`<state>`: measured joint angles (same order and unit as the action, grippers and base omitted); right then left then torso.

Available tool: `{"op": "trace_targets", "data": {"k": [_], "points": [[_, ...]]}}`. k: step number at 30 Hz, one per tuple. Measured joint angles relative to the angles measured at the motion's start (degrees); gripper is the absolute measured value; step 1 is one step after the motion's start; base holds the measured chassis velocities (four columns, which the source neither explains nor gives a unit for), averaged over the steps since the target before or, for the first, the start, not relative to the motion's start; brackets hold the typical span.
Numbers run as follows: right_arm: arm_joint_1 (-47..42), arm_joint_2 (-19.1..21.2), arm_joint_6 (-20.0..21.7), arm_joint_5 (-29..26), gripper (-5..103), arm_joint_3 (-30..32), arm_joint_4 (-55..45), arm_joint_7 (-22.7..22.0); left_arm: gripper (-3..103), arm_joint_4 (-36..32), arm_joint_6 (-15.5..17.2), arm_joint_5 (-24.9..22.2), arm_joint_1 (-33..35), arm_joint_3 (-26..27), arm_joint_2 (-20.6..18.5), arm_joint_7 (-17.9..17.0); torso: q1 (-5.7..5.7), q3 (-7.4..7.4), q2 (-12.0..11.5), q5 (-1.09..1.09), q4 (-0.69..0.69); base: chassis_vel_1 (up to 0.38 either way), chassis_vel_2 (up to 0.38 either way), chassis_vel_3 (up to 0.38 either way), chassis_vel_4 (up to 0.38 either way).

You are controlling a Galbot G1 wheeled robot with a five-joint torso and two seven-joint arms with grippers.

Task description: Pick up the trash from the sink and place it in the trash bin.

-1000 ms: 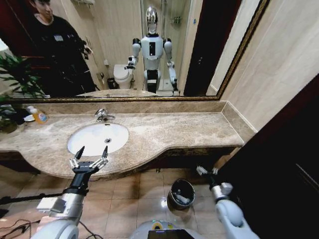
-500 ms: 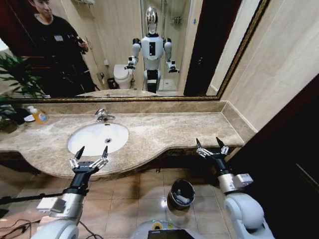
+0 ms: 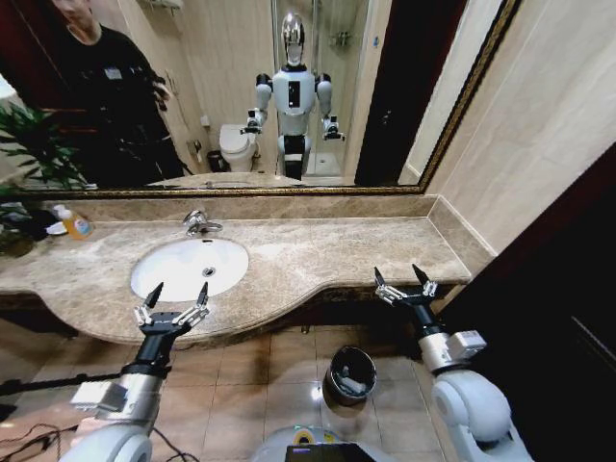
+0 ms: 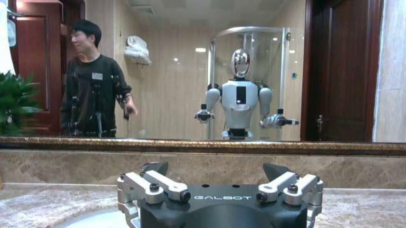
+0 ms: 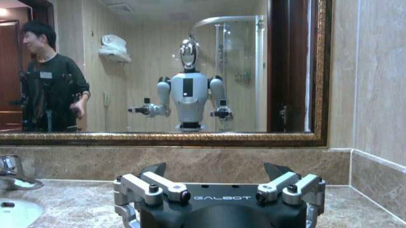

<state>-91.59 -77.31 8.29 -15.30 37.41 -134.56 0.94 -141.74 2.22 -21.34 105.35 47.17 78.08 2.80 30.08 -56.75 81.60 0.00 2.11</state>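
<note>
Both grippers hover empty with fingers spread wide: the left gripper [image 3: 173,304] at the front edge of the large white oval sink [image 3: 183,269], the right gripper [image 3: 404,287] well apart, beside the counter's right end. The basin looks empty. White pieces of trash [image 3: 352,385] lie inside the small round dark metal trash bin [image 3: 350,373] on the floor tiles. A good step is probably to check the basin carefully before reaching in.

Marble counter [image 3: 318,252] bears an orange-labelled bottle [image 3: 76,225] beside the sink [image 3: 189,267]
</note>
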Motion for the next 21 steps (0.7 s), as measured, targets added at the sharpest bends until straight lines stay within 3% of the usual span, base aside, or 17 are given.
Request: {"op": "trace_targets", "data": {"k": [21], "points": [[0.1, 0.0, -0.2, 0.0, 100, 0.0, 0.3, 0.0, 100, 0.0, 0.0, 0.0, 0.0, 0.0, 0.0, 0.0, 0.0, 0.0, 0.0, 0.0, 0.0, 0.0, 0.0, 0.0, 0.0]]}}
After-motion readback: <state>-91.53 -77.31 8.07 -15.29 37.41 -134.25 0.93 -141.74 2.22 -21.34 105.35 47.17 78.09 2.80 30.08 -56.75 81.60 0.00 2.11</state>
